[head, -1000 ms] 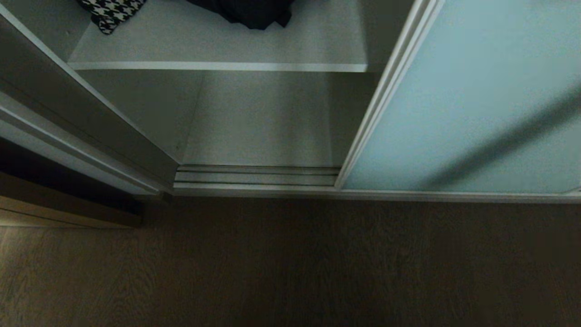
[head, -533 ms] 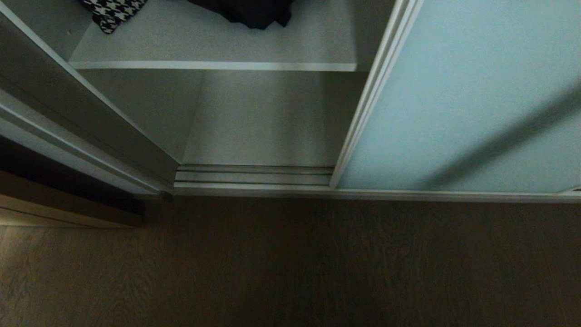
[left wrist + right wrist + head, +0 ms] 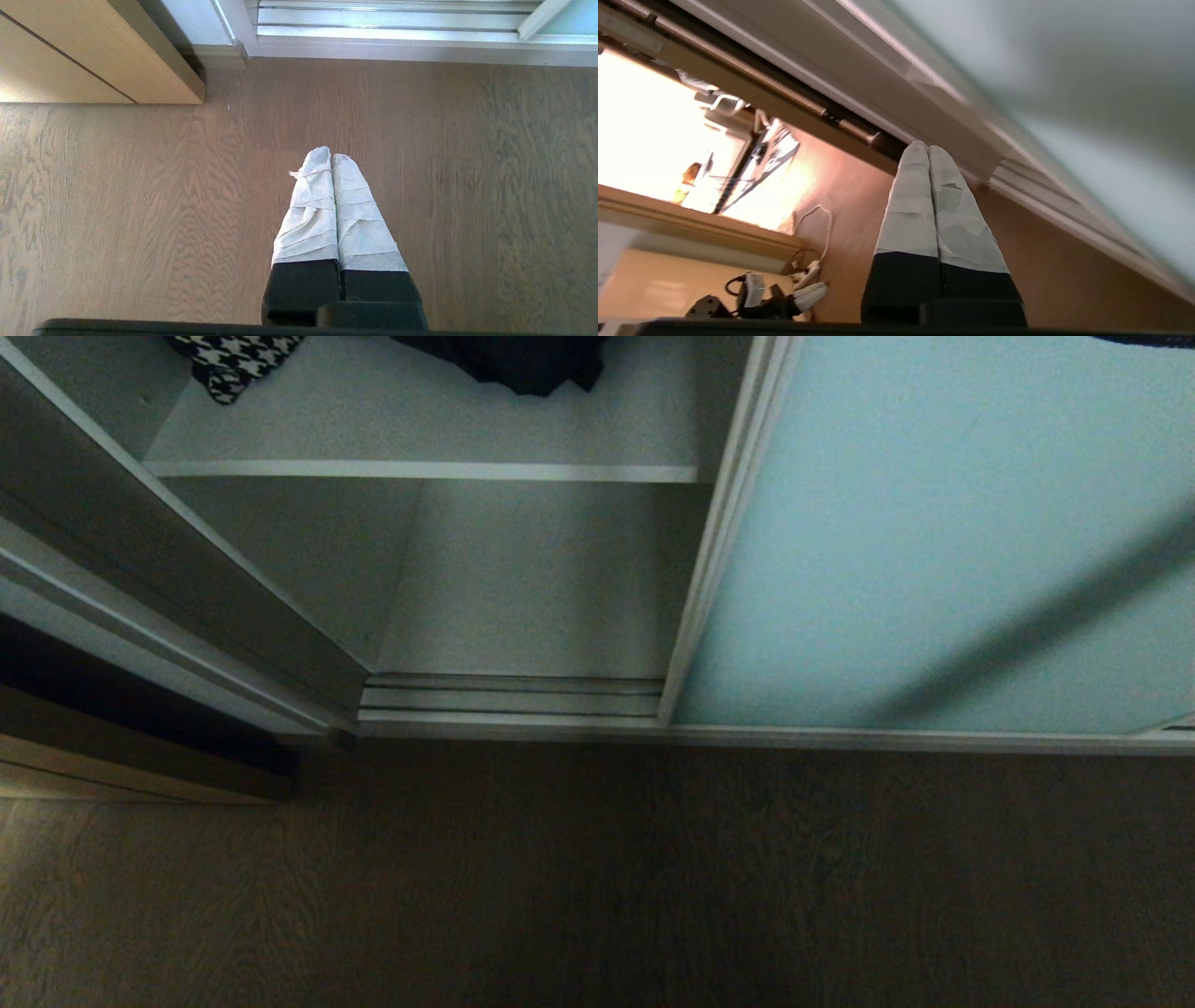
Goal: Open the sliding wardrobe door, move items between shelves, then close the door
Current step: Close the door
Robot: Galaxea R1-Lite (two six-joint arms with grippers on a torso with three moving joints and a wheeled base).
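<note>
The sliding wardrobe door (image 3: 934, 541), frosted blue-green glass in a silver frame, covers the right part of the wardrobe, and its left edge stands past the middle. A black garment (image 3: 513, 364) lies on the upper shelf (image 3: 420, 471). The lower shelf (image 3: 532, 588) is bare. My right gripper (image 3: 928, 148) is shut and holds nothing. It points along the door (image 3: 1064, 70), close to its frame near the floor; whether it touches the frame I cannot tell. My left gripper (image 3: 331, 156) hangs shut over the floor, parked.
A black-and-white houndstooth cloth (image 3: 233, 364) lies at the left of the upper shelf. The floor track (image 3: 513, 695) runs along the wardrobe's front. A beige cabinet (image 3: 70, 56) stands to the left. Cables and a power strip (image 3: 808, 270) lie on the wood floor.
The door has slid to the left, narrowing the opening. A dark edge has come into the head view's top right corner. The left gripper has not moved.
</note>
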